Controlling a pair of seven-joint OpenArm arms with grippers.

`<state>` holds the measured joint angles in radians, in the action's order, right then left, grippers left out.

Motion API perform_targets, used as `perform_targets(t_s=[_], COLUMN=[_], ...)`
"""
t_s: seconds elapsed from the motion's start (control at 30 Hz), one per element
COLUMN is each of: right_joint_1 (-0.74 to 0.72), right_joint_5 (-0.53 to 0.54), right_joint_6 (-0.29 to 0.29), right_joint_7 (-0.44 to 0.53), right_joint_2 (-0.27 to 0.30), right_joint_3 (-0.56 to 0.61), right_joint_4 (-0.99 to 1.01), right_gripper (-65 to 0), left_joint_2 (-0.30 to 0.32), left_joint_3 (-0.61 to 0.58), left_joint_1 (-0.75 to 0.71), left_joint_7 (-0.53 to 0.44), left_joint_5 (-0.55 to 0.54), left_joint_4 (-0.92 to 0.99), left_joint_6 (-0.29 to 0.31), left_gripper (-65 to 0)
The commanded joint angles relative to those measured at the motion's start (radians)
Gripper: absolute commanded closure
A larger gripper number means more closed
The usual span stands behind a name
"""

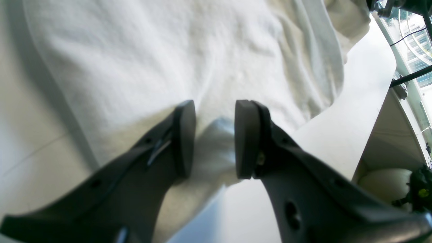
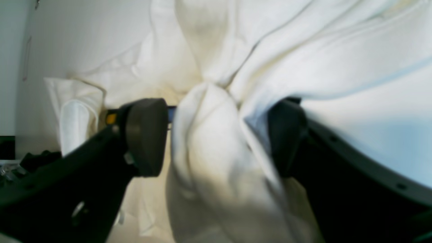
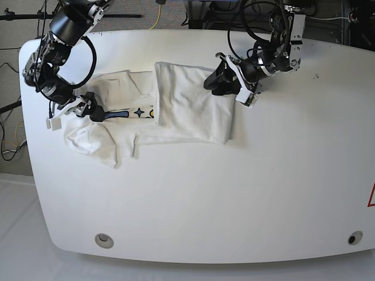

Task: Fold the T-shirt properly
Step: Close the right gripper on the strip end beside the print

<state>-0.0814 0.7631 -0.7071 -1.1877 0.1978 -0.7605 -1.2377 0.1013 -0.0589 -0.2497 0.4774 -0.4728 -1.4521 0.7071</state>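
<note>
Spread across the upper left of the white tabletop (image 3: 234,193), the T-shirt (image 3: 187,105) lies partly folded: a smooth white panel covers its right half, while the left half is rumpled, with a bunched sleeve toward the near left and a strip of print with a dark star showing between the two parts.

At the shirt's right edge, the left pincer (image 3: 218,82) reaches down onto the fabric. Seen from its wrist camera, the left pincer (image 1: 215,138) has its two dark pads apart, and a small ridge of white cloth rises in the gap between them; whether the pads actually press that ridge cannot be told.

On the far left of the shirt, the right pincer (image 3: 94,113) sits at the crumpled part beside the printed strip. Its wrist camera shows the right pincer (image 2: 219,138) with jaws spread wide around a thick twisted bundle of white cloth, the fabric filling the space and lying against the right pad.

A round fitting (image 3: 104,239) is set into the tabletop near its front left corner.
</note>
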Motion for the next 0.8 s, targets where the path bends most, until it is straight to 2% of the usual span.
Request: perform_targets(t_s=[0.0, 0.13, 0.2, 0.47, 0.77], right_joint_1=[0.003, 0.005, 0.001, 0.003, 0.008], right_joint_5=[-0.04, -0.042, -0.048, -0.065, -0.086], right_joint_6=[0.009, 0.009, 0.009, 0.009, 0.009], right_joint_7=[-0.038, -0.039, -0.049, -0.055, -0.065], right_joint_2=[0.006, 0.005, 0.009, 0.009, 0.006], right_joint_3=[0.027, 0.056, 0.045, 0.035, 0.038], right_joint_4=[-0.013, -0.021, -0.024, -0.037, -0.069], right_gripper=[-45.5, -42.7, -29.0, -1.2, 0.0], left_joint_2=[0.003, 0.001, 0.002, 0.005, 0.007], left_joint_3=[-0.004, -0.004, -0.003, -0.002, -0.004], left_joint_1=[0.0, 0.0, 0.003, 0.004, 0.013], left_joint_7=[0.023, 0.026, 0.023, 0.018, 0.015], left_joint_5=[0.015, 0.017, 0.011, 0.014, 0.016], left_joint_4=[-0.011, -0.012, -0.004, -0.001, -0.001], left_joint_6=[-0.009, -0.009, -0.009, -0.009, -0.009], left_gripper=[-18.9, -18.8, -18.7, -18.9, -18.8])
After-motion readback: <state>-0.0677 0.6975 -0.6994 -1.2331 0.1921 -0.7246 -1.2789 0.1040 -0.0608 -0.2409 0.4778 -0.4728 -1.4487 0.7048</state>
